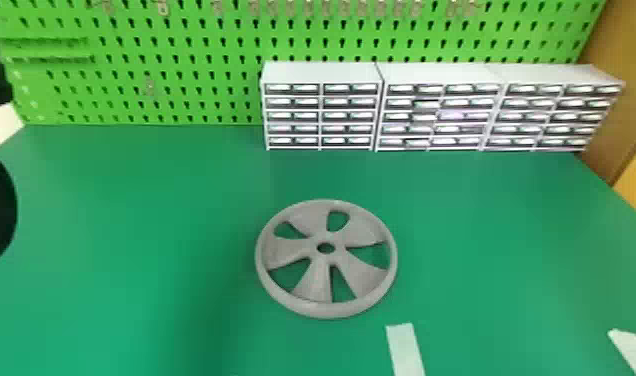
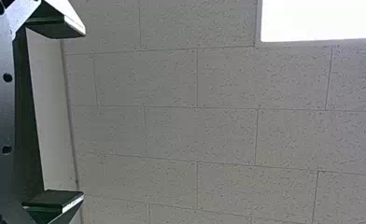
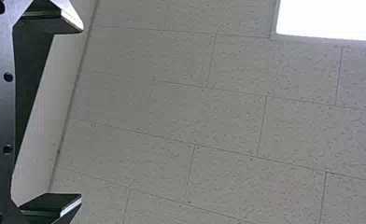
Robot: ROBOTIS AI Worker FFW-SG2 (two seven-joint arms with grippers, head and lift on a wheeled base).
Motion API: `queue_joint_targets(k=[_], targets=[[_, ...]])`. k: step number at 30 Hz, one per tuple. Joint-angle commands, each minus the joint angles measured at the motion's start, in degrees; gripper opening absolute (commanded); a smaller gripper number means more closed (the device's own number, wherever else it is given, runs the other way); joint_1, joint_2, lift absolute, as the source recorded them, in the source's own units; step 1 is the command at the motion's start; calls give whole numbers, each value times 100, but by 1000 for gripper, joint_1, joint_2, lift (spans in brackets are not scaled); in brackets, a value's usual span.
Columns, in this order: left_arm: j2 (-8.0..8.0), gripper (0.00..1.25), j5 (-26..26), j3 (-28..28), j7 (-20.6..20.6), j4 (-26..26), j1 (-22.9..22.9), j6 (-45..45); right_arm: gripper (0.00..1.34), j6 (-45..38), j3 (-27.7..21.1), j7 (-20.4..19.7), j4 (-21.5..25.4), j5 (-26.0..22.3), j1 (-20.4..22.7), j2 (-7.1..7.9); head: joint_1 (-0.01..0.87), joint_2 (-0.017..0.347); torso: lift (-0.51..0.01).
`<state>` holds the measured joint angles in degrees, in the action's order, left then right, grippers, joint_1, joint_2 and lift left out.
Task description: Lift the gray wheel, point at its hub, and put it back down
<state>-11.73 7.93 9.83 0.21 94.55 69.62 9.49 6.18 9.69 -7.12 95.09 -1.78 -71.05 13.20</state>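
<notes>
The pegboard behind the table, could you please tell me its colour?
The pegboard is bright green; it shows best in the head view.

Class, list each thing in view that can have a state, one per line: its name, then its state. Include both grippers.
Wheel, lying flat on the table, not held
Left gripper, open and empty
Right gripper, open and empty
Drawer units, upright, side by side; too small to tell whether every drawer is fully shut
Ceiling light, lit
White strips, flat on the table
</notes>
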Motion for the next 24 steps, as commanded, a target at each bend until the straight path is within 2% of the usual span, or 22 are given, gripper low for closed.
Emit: queue_joint_targets(k=[1,10,17,24], targets=[[-4,1180,68,-25,-3,28,-168,0,1302,-65,59,0,1,-7,126,78,692,48,-88],[-48,1186,182,28,-3,72,-633,0,1302,-144,-29,0,27,-33,654,86,692,48,-88],[-180,1190,218,107,-3,319,-1108,0,1302,-161,50,0,27,-33,1119,139,692,48,-88],[-189,1190,235,107,-3,529,-1609,0,1302,-56,24,0,27,-130,1576,16,692,48,-88]])
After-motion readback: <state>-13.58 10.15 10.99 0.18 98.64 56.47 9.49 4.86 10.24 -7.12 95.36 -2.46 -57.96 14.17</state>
